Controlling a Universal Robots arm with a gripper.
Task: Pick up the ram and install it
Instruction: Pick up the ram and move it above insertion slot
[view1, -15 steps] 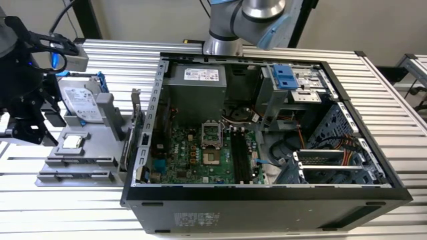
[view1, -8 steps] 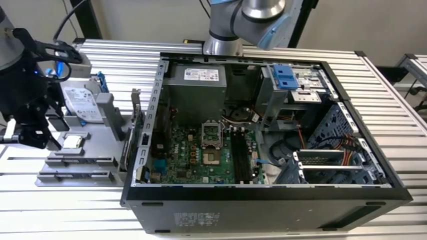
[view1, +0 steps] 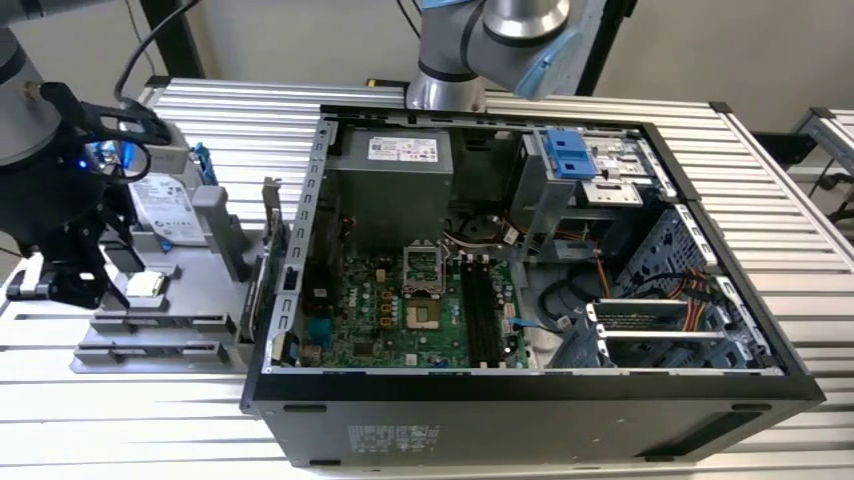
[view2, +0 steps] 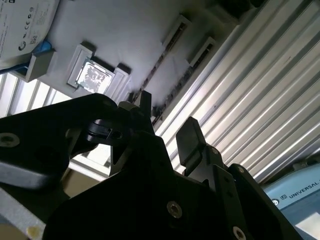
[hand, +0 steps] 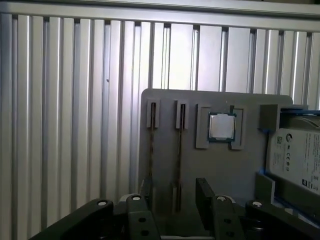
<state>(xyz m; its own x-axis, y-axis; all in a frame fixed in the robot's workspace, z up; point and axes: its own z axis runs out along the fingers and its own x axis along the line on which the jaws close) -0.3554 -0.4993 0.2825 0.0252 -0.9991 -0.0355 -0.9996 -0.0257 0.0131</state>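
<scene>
Claw (hand: 170, 192) hangs released over the gray tray (hand: 235, 170). The tray sits on the slatted surface (hand: 65, 125), at the exterior view's left of the open computer case (view1: 534, 390). The ram (hand: 179, 150) stands on edge in a tray slot, in line with the gap between the two fingers (hand: 206, 192). It looks untouched as far as I can tell. A second stick (hand: 151, 145) stands just beside it, with the chip (hand: 221, 126) and hard drive (hand: 295, 160) further along the tray.

Risks, my judgement:
- **Off-centre gap:** one finger lands first, tips the ram and jams it in its slot.
- **Close neighbour:** the finger on that side may clip the second stick.
- **Skewed grip:** the ram meets the motherboard slots (view1: 478, 300) crooked, so it won't seat or it bends. The case wall is also close.
</scene>
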